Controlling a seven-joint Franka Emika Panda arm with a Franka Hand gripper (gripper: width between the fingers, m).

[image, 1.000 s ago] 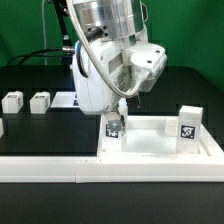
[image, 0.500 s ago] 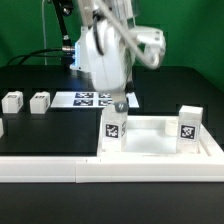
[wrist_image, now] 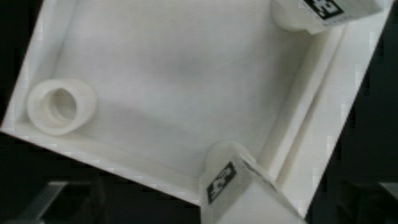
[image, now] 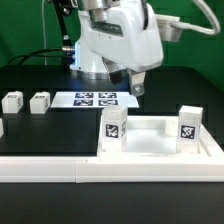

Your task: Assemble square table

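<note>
The square table's white slab [image: 160, 140] lies at the front on the exterior view's right, inside the white rail. Two white tagged legs stand upright on its near corners, one on the left [image: 113, 127] and one on the right [image: 187, 123]. My gripper [image: 135, 90] hangs open and empty above and behind the left leg, clear of it. In the wrist view the slab [wrist_image: 178, 90] fills the picture, with a round corner socket [wrist_image: 63, 105], the near leg [wrist_image: 240, 185] and the other leg [wrist_image: 320, 8].
Two loose legs [image: 12, 101] [image: 40, 101] lie on the black table at the exterior view's left, and a third [image: 1, 127] is at the edge. The marker board [image: 95, 99] lies behind the slab. The long white rail [image: 50, 165] runs along the front.
My gripper was down on the left upright leg, has let it go, and has risen up. The leg stays upright on the slab.
</note>
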